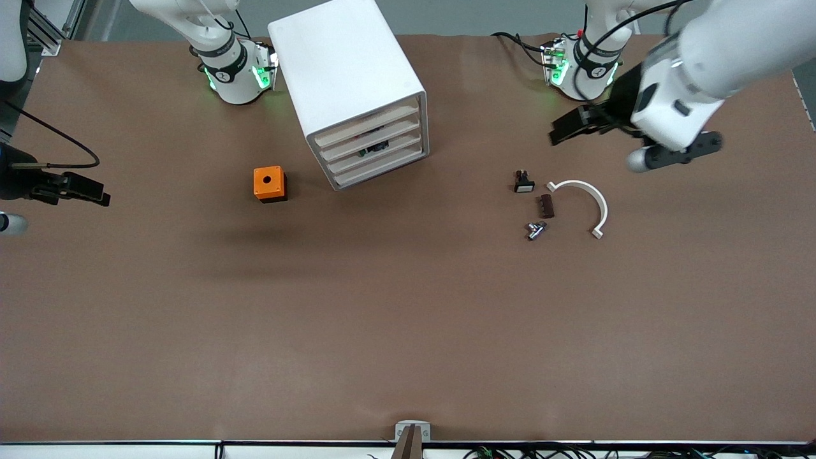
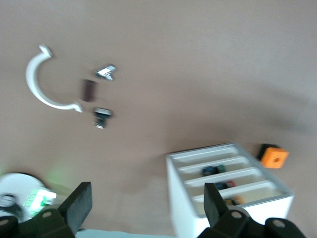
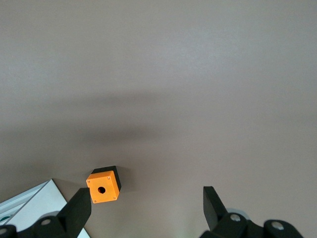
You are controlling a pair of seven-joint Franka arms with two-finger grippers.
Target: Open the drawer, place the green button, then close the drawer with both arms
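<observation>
Front view shows both grippers spread and empty, the left gripper [image 1: 558, 134] over the small parts [image 1: 546, 206], the right gripper [image 1: 102, 194] over its end of the brown table [image 1: 408, 331], while the shut third white plastic drawer [image 1: 382, 159], probably light and slippery, is best hooked at its front lip; I cannot tell where the green button is.

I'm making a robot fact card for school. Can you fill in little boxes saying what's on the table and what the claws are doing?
cabinet: white cabinet, four drawers, all shut
drawer: third drawer down, shut
button: no green button can be made out on the table
orange cube: beside the cabinet, toward the right arm's end
small parts: white-capped black piece, brown block, metal piece, white curved clip
left claw: open, empty, raised over bare table above the small parts
right claw: open, empty, at the table's edge
</observation>
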